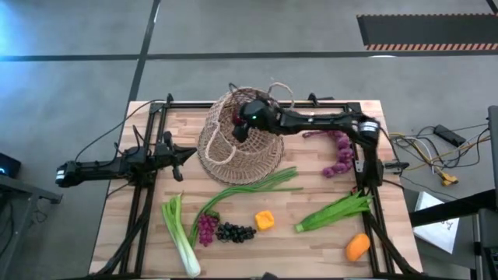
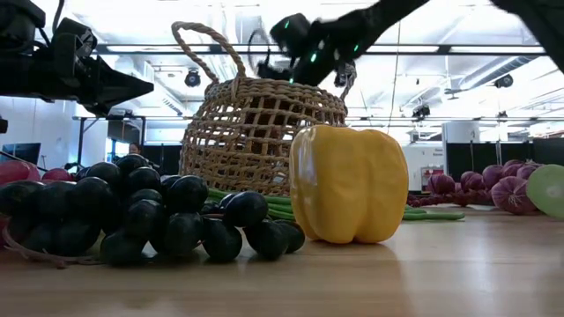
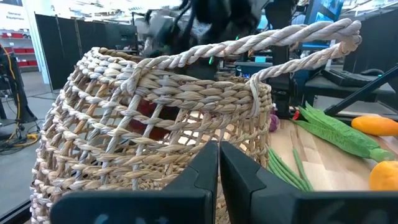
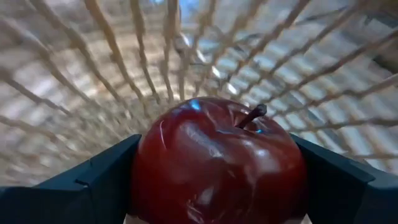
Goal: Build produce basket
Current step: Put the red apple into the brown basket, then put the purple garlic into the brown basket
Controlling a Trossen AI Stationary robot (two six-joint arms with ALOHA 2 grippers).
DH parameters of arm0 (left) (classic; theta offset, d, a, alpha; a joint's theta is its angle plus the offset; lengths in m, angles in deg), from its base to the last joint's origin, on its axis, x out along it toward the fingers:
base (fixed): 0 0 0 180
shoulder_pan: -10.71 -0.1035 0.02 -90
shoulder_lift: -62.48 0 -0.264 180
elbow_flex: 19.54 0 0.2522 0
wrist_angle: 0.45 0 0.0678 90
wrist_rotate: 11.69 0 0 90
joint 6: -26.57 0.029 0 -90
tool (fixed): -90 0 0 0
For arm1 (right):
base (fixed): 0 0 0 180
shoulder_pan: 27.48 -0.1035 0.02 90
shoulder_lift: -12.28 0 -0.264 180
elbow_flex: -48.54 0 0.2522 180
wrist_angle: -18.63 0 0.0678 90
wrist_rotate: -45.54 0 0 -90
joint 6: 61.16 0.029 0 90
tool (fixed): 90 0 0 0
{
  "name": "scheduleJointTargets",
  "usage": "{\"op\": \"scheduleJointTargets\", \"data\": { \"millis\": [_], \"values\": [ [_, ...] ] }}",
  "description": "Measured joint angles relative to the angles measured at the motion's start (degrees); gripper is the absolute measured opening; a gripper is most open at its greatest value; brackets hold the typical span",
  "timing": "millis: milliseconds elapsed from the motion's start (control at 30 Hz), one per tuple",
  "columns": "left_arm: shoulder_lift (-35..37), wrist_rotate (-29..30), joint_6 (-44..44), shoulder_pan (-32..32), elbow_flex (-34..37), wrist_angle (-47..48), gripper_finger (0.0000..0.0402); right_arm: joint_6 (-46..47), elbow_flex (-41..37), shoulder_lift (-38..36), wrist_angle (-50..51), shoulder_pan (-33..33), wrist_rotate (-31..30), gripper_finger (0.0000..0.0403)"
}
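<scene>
Wooden counter bearing the basket; my right gripper inside it, clamped on the red apple; my left gripper closed, facing the basket's side.

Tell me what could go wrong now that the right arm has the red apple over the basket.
1. The right gripper holds the red apple inside the upright basket; released from here, the apple would drop toward the basket's bottom.
2. The right arm is threaded past a loop handle and could snag it when withdrawing, dragging the basket.
3. The left gripper, shut and empty, sits close to the basket wall; a basket shift could bump it.
</scene>
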Motion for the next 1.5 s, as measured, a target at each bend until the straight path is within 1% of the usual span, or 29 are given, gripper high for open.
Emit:
{"op": "scheduleJointTargets", "data": {
  "millis": [300,400,533,633,767,900,1067,1167,1300,1367,1433,1500],
  "values": [
    [-0.13,-0.02,0.00,0.00,0.00,-0.01,0.0000,-0.69,2.13,8.27,-0.23,1.54,2.03,0.0361],
    [-0.23,0.00,0.00,0.00,0.00,-0.03,0.0000,-1.02,2.70,9.12,-0.44,1.89,2.07,0.0365],
    [-0.20,0.00,0.00,-0.02,0.00,0.00,0.0000,-2.22,3.45,9.71,1.29,2.31,1.20,0.0383],
    [-0.20,0.00,0.00,0.00,0.00,-0.01,0.0000,-3.25,3.60,9.31,1.92,2.32,-1.05,0.0395],
    [-0.26,0.00,0.00,-0.01,0.00,0.01,0.0000,-5.51,3.80,6.92,0.62,2.30,-1.48,0.0397],
    [-0.39,0.00,0.00,0.00,0.00,0.06,0.0000,-6.63,3.80,5.24,1.16,2.06,-3.68,0.0397],
    [-0.57,0.00,0.00,0.00,0.00,-0.02,0.0000,-8.79,3.68,1.88,3.23,-0.42,-7.11,0.0398],
    [-0.57,0.00,0.00,-0.02,0.00,0.00,0.0000,-9.04,3.68,-1.43,6.66,-3.19,-7.43,0.0398],
    [-0.60,0.00,0.00,0.00,0.00,-0.01,0.0000,-6.54,3.68,-6.73,15.86,-8.90,-7.65,0.0398],
    [-0.63,0.00,0.00,0.00,0.00,0.00,0.0000,-2.38,3.68,-9.63,22.04,-11.91,-8.77,0.0398],
    [-0.61,0.00,0.00,0.00,0.00,-0.02,0.0000,4.00,3.68,-12.34,28.97,-15.18,-12.48,0.0398],
    [-0.61,0.00,0.00,-0.02,0.00,-0.03,0.0000,12.68,3.69,-14.73,38.39,-18.38,-17.14,0.0398]
  ]
}}
